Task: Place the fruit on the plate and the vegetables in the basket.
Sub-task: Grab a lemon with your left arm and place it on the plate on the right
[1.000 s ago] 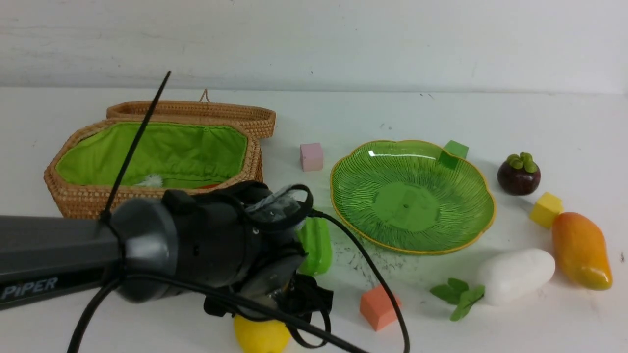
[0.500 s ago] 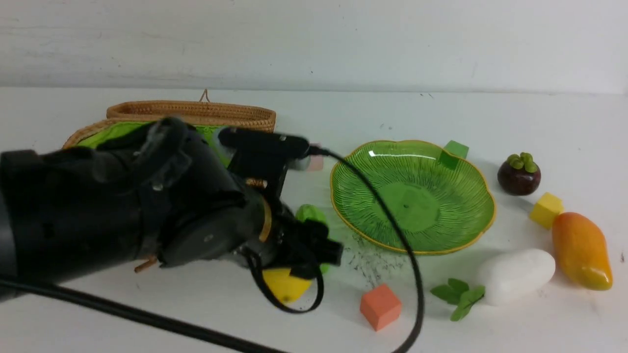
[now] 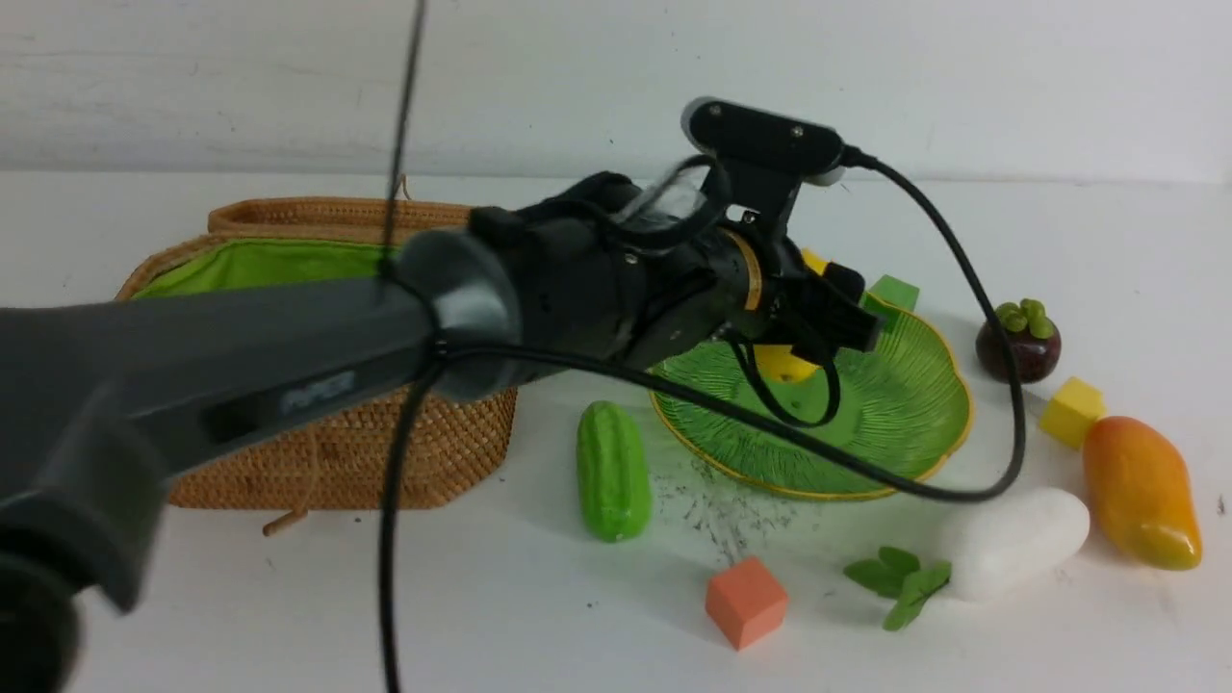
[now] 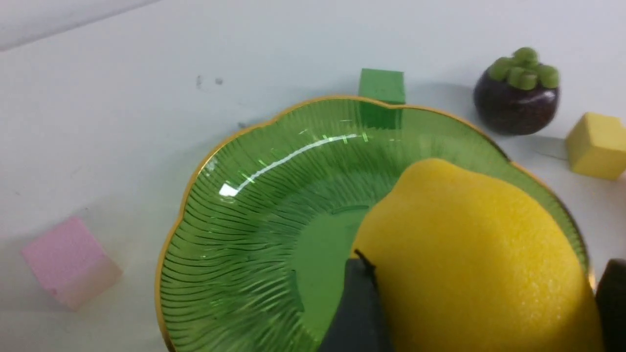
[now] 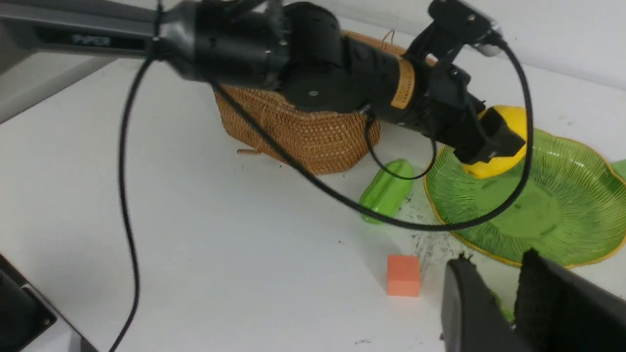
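My left gripper [image 4: 477,303] has its jaws closed on the lemon [image 4: 469,264], which I hold over the green plate [image 4: 234,274] – inside its scalloped rim, as my wrist view shows it. The green cube [image 4: 381,85] sits right at that rim, and the mangosteen [image 3: 1018,342] lies just outside it (a neighbour to mind). Between the plate and the basket [image 3: 433,452] there is open table around the cucumber [image 3: 614,472]. The white radish [image 3: 1015,544] and the mango [image 3: 1142,493] lie beyond the near rim. My right gripper's [image 5: 494,293] jaws stand narrowly apart.
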`<state>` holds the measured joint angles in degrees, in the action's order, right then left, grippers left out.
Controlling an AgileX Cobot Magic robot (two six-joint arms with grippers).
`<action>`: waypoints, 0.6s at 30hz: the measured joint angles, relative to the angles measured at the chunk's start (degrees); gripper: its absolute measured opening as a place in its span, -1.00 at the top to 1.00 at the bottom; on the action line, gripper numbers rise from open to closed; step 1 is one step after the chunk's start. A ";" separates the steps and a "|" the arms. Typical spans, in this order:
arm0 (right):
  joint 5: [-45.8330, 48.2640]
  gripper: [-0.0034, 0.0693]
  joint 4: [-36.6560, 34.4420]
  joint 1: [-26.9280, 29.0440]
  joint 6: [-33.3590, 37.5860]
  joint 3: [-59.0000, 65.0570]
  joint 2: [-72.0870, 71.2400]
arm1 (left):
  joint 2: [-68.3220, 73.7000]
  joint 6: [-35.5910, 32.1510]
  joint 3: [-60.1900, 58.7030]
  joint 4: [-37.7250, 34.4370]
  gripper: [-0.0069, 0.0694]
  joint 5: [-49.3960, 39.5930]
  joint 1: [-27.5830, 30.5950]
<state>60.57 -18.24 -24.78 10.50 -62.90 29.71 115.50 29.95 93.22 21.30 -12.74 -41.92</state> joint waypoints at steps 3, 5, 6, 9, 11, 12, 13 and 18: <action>0.96 0.43 -0.06 0.00 0.00 0.00 0.00 | 4.29 0.00 4.22 0.20 -0.63 -1.23 0.47; 1.35 0.43 -0.06 0.00 0.00 0.00 0.00 | 6.64 0.00 6.20 0.19 -0.71 -1.42 0.53; 1.52 0.42 -0.06 0.00 -0.02 0.00 0.00 | 7.38 0.00 6.91 0.44 -0.83 -1.46 0.46; 1.65 0.42 0.00 0.00 -0.02 0.00 0.00 | 7.62 0.00 7.07 0.57 -0.93 -1.46 0.28; 1.65 0.42 0.00 0.00 -0.02 0.00 0.00 | 7.56 0.00 7.33 0.76 -0.93 -1.39 0.17; 1.65 0.42 0.00 0.00 -0.02 0.00 0.00 | 7.50 0.00 7.44 0.95 -0.93 -1.39 0.10; 1.65 0.42 0.00 0.00 -0.02 0.00 0.00 | 7.37 0.00 7.44 1.00 -0.91 -1.47 0.04; 1.65 0.42 0.00 0.00 -0.02 0.00 0.00 | 5.79 0.00 7.44 0.77 -0.76 -5.65 -0.13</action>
<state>62.22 -18.24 -24.78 10.48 -62.90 29.71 121.29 29.95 100.66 22.06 -18.39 -42.04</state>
